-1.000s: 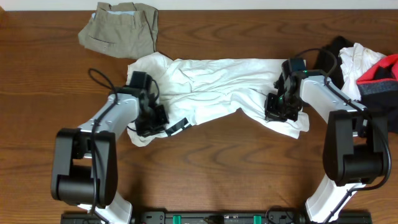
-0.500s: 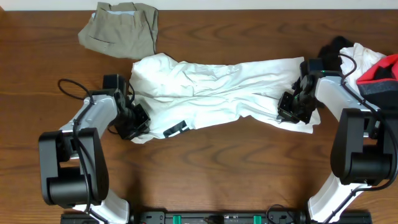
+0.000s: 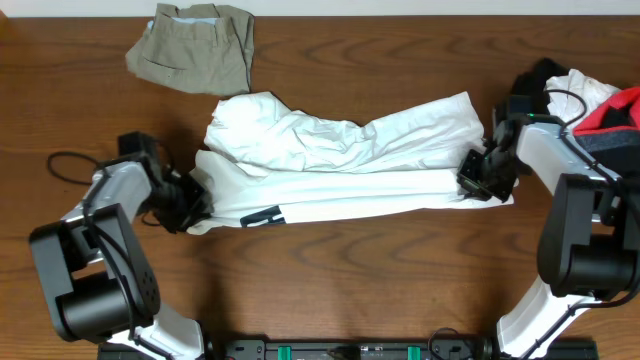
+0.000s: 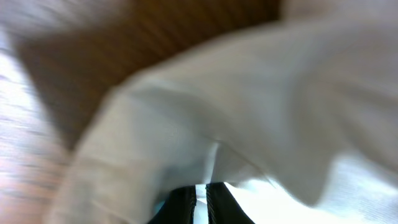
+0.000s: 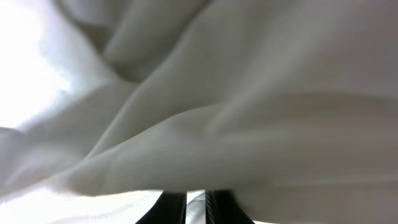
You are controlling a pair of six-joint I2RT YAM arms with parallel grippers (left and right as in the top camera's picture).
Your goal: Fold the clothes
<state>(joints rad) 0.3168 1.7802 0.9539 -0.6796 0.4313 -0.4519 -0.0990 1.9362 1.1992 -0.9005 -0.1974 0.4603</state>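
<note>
The large white top (image 3: 340, 165) lies stretched sideways across the middle of the table, with its black rectangular mark (image 3: 262, 215) near the front left. My left gripper (image 3: 190, 203) is shut on the top's left end. My right gripper (image 3: 478, 180) is shut on its right end. In the left wrist view, white cloth (image 4: 261, 93) fills much of the frame, and a thin strip of it is pinched in the left gripper (image 4: 200, 202). The right wrist view shows cloth (image 5: 249, 93) everywhere and a fold caught in the right gripper (image 5: 196, 208).
A khaki piece (image 3: 195, 45) lies crumpled at the back left, just behind the top. A pile of white (image 3: 580, 95), red (image 3: 615, 112) and black (image 3: 535, 80) pieces sits at the right edge, close behind my right arm. A cable (image 3: 75, 165) loops beside the left arm.
Both arms have swung outward, left one to the left and right one to the right. The white top has been pulled out wide and flatter between them, its black mark now lying flat.
</note>
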